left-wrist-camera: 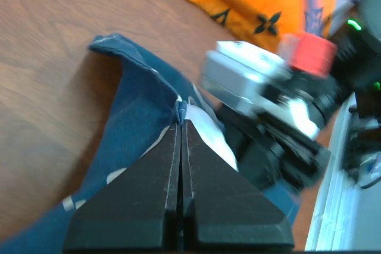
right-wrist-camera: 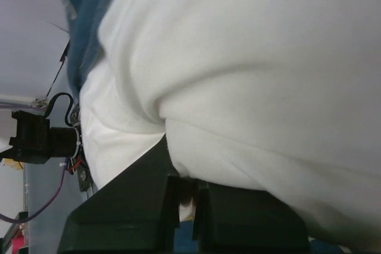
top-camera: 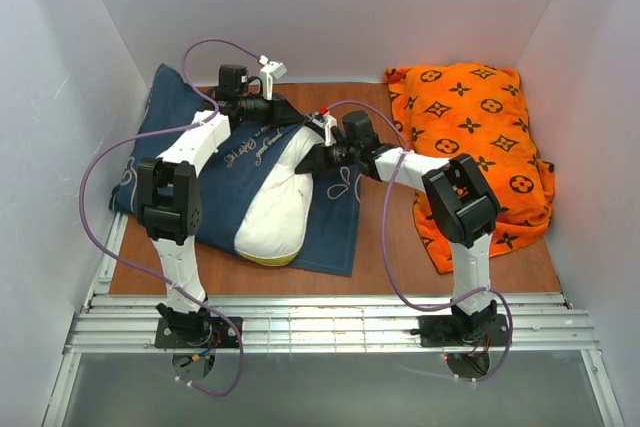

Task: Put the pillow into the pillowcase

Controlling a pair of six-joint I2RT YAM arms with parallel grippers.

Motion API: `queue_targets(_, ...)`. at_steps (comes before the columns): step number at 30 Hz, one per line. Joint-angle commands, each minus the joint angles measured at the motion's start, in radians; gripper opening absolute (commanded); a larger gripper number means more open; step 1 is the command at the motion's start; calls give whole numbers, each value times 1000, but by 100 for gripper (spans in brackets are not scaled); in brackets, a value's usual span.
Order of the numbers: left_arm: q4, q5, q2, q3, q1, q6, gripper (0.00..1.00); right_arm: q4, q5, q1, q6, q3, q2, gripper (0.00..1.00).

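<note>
The navy pillowcase (top-camera: pixel 225 182) with white drawings lies on the left of the table. The white pillow (top-camera: pixel 275 202) with a yellow edge sticks out of it toward the front, partly inside. My left gripper (top-camera: pixel 277 112) is shut on the pillowcase's upper edge at the far side; in the left wrist view the jaws (left-wrist-camera: pixel 181 124) pinch a blue fold (left-wrist-camera: pixel 143 96). My right gripper (top-camera: pixel 305 160) is shut on the pillow's right side; the right wrist view shows white pillow fabric (right-wrist-camera: pixel 250 75) bulging over the closed fingers (right-wrist-camera: pixel 137 206).
An orange cushion (top-camera: pixel 475 137) with a dark monogram pattern lies at the right back. Grey walls close in on the left, right and back. A metal rail (top-camera: pixel 330 322) runs along the near edge. Purple cables loop off both arms.
</note>
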Motion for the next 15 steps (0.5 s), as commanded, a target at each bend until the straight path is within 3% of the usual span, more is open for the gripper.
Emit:
queue_targets(1,208,107,-103,-68,-57,-240,0,202,-2,54,17,-6,-138,1)
queue_targets(7,480,95,-193,-259,-63,-548,0,248,46,48,69,0,-189,1)
queue_targets(11,493,60,-269,-261,-103,-573,0,190,100,27,-6,11,-193,1)
queue_targets(15,505,-9,-304,-348,-103,-648,0,194,128,-16,-20,-63,-71,1)
